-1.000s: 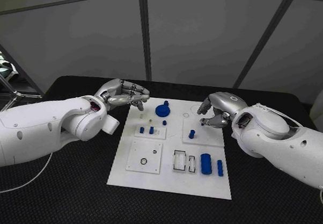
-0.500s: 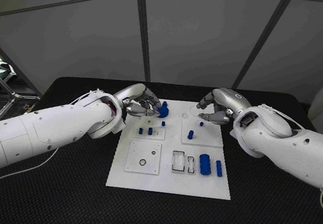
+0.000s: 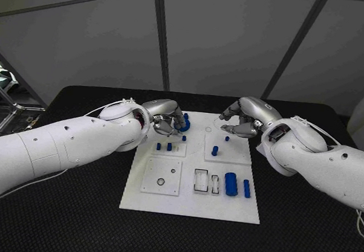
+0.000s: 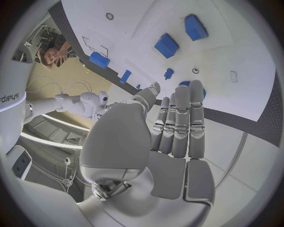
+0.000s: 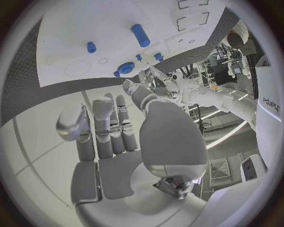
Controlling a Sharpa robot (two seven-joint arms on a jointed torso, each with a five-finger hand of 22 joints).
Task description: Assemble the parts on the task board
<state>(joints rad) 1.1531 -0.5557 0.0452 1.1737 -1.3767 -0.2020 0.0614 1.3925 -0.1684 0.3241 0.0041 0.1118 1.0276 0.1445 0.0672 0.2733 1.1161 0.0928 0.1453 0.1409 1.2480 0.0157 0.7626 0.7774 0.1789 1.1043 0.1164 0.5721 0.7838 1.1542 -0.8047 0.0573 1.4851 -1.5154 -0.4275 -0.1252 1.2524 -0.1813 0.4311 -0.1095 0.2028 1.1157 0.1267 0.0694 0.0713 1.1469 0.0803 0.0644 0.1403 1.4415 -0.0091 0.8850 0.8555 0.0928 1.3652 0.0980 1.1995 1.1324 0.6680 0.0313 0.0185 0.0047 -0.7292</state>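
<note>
My silver left hand (image 3: 167, 118) reached over the far left corner of the flat white rectangular task board (image 3: 191, 203), its fingers (image 4: 180, 118) straight and pressed side by side, holding nothing, their tips just beside the round blue gear-shaped part (image 3: 183, 124). My silver right hand (image 3: 243, 121) hovered over the board's far right corner, fingers loosely curled and empty. Small blue peg parts (image 3: 214, 150) stood mid-board, and two blue cylinder parts (image 3: 230, 184) lay nearer me.

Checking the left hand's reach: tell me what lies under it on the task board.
The left hand hangs over the task board's far left part, beside a round blue part. Whatever sits directly beneath its fingers is covered.
</note>
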